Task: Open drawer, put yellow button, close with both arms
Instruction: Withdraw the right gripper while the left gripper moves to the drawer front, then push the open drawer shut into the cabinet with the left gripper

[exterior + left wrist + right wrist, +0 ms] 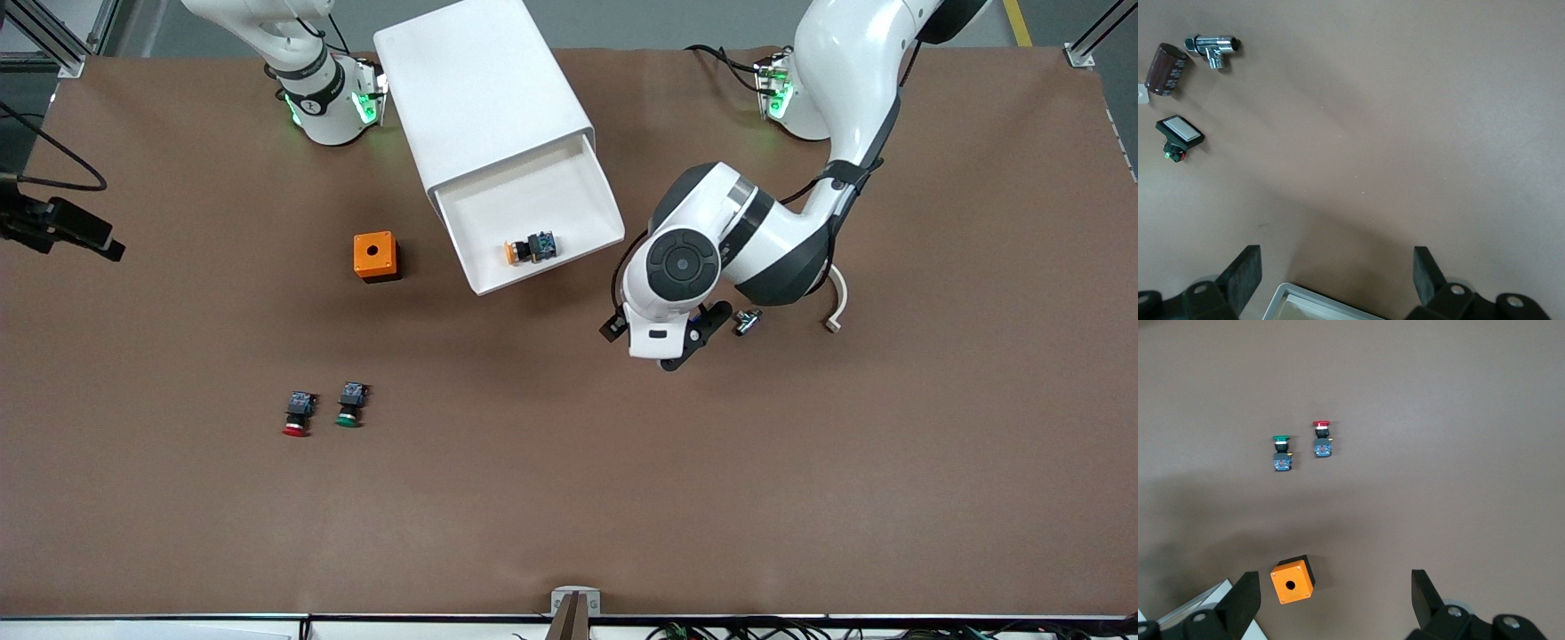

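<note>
The white cabinet (480,89) stands between the arms' bases. Its top drawer (533,191) is pulled open toward the front camera. The yellow button (530,248) lies on its side in the drawer, near the front lip. My left gripper (689,342) is open and empty, well above bare table beside the drawer's front corner, toward the left arm's end. In the left wrist view that gripper (1338,263) shows spread fingers with the drawer's corner (1288,295) between them. My right gripper (1335,587) is open and empty, high over the table; it is at the left edge of the front view.
An orange box (375,256) with a hole sits beside the drawer, toward the right arm's end. A red-capped button (298,414) and a green-capped button (351,404) lie nearer the front camera. A chrome fitting (747,320), brown cylinder (1166,69) and white-capped switch (1179,131) lie by the left gripper.
</note>
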